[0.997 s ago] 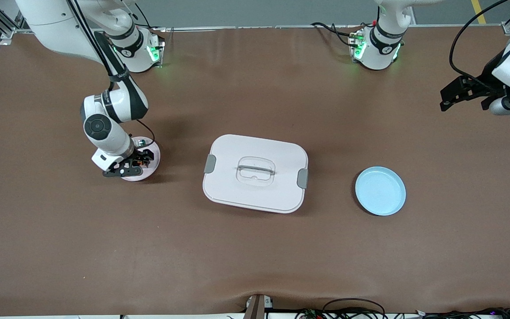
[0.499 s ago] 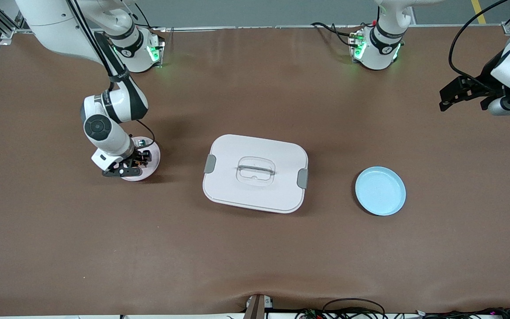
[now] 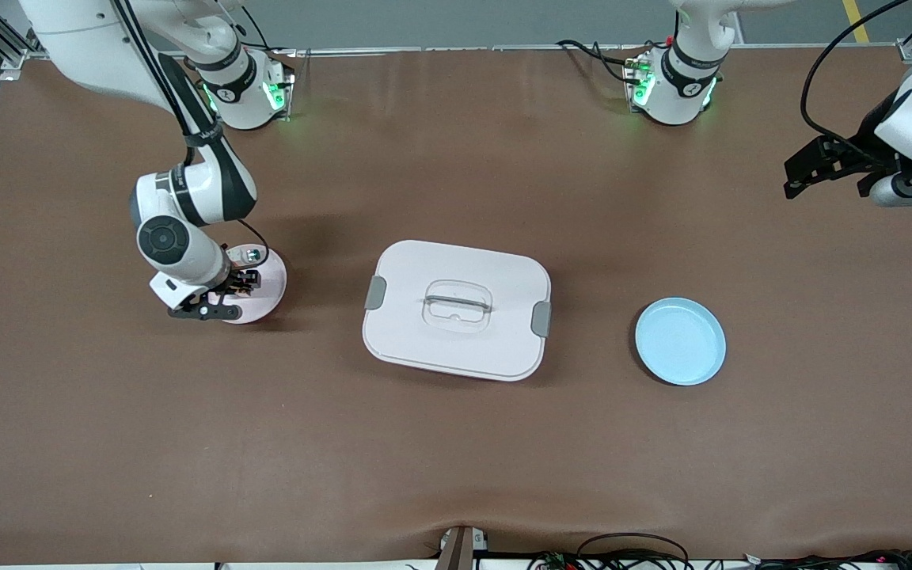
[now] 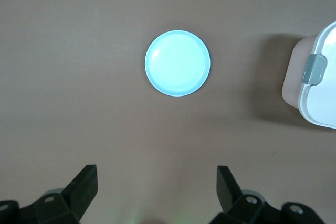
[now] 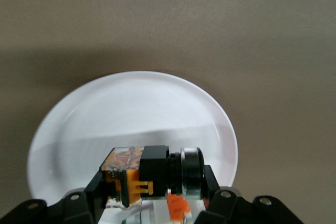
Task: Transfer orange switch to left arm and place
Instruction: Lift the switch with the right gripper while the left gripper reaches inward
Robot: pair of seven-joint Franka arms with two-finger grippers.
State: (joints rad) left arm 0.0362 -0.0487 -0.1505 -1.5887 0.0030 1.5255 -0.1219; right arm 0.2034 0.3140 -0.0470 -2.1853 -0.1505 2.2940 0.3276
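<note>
Fingers of the right gripper [image 5: 155,195] are clamped on the orange switch [image 5: 152,174] over the pink plate [image 3: 266,294], while the left gripper [image 4: 155,187] waits wide open, holding nothing.

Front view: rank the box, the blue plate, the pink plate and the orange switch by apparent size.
1. box
2. blue plate; the pink plate looks much alike but is partly hidden by the right arm, so unranked.
3. orange switch, tiny, in the right claw.

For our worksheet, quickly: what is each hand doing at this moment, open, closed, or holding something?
Left hand: open, holding nothing, waiting up over the table's left-arm end.
Right hand: closed on the orange switch, over the pink plate.
</note>
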